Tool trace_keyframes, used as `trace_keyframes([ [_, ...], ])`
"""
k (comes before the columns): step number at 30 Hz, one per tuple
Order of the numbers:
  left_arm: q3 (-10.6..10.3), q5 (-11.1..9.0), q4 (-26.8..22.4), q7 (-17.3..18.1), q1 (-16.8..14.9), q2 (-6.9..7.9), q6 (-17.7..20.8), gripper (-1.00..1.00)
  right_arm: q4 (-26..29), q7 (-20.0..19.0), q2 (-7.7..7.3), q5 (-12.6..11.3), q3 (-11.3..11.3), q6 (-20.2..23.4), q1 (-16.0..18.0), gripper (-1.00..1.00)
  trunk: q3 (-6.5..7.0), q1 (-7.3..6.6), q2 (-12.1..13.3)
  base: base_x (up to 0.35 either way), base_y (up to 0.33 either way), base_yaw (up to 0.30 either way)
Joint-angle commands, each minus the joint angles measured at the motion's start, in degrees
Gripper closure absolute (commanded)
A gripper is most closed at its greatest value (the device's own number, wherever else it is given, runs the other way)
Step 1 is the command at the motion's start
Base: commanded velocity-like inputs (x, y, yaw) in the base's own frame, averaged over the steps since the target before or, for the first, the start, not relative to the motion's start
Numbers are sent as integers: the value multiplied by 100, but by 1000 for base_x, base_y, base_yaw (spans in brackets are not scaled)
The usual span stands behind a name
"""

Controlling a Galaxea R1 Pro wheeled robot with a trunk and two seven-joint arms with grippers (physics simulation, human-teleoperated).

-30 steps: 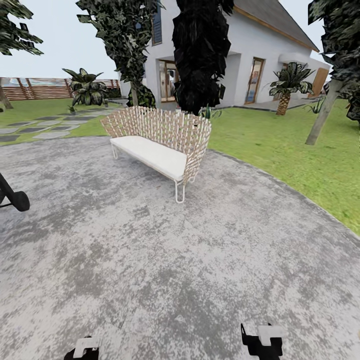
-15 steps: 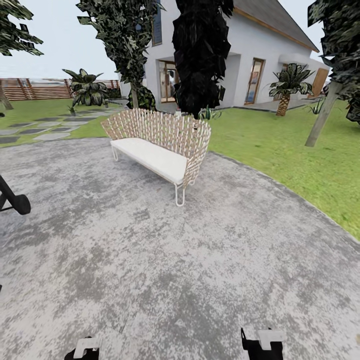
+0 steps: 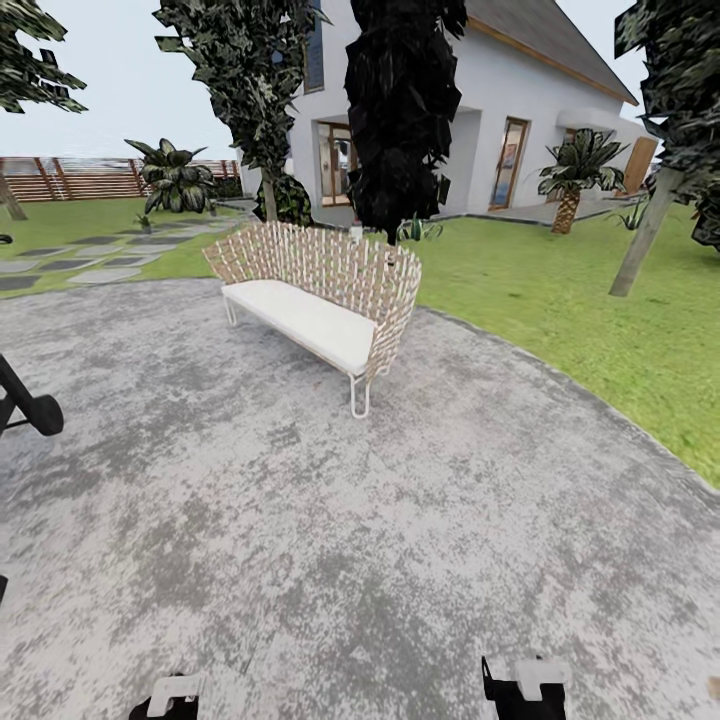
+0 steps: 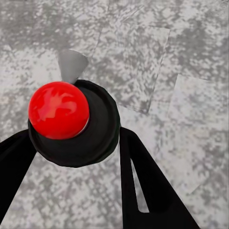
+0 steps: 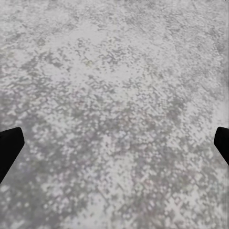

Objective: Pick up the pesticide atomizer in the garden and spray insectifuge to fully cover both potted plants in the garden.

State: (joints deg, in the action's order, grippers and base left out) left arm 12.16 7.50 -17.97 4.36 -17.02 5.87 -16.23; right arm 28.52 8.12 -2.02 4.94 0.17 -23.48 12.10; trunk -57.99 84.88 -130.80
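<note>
1. Robot stands on a round grey mottled patio [image 3: 300, 540]; head view looks fwd over it to the garden lawn [image 3: 560, 290].
2. A woven-back bench [image 3: 318, 290] w/ white seat and thin white legs sits on the patio, roughly centre of head view, angled, its back toward the house.
3. Behind it: white house [image 3: 520, 110] w/ wood-framed doors, a dark tree [image 3: 400, 110] right behind the bench, another tree [image 3: 250, 80] to its left.
4. Short palm [image 3: 575, 175] stands near the house at the right; a leaning trunk [image 3: 645, 230] rises from the lawn further right.
5. Far left: brown slatted fence [image 3: 80, 178], big dark shrub [image 3: 175, 175] in front of it, flat stepping stones [image 3: 90, 255] in the grass leading toward it.
6. Potted plants: too small/far to make out w/ certainty; a tiny green tuft near the shrub can't be identified.
7. Left gripper [image 4: 78, 157]: left wrist view shows its black fingers [image 4: 143, 186] clamped either side of the pesticide atomizer [image 4: 71, 124], i.e. a black round body w/ shiny red knob on top and a grey cone nozzle, held above the patio.
8. Right gripper [image 5: 114, 143]: right wrist view shows its two black fingertips [image 5: 9, 148] far apart at opposite edges, nothing between them, grey paving below.
9. Head view bottom edge: white-and-black wrist parts of both arms [image 3: 525, 685] show low over the patio.
</note>
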Motion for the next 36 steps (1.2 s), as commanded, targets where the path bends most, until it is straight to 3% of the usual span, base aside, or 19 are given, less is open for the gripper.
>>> trace_keyframes([
  [1,50,59,4,31,-4,-5,-21,100,-4,40,0,52,3,-8,3,-100,14,-24,40,0,0,0],
  [8,50,59,4,32,-4,-7,-21,100,-4,40,0,52,5,-8,3,-100,143,-177,321,0,0,90],
  [36,58,59,6,-32,-4,-34,-3,100,-22,40,9,52,4,-8,3,-100,278,-177,321,0,0,236],
])
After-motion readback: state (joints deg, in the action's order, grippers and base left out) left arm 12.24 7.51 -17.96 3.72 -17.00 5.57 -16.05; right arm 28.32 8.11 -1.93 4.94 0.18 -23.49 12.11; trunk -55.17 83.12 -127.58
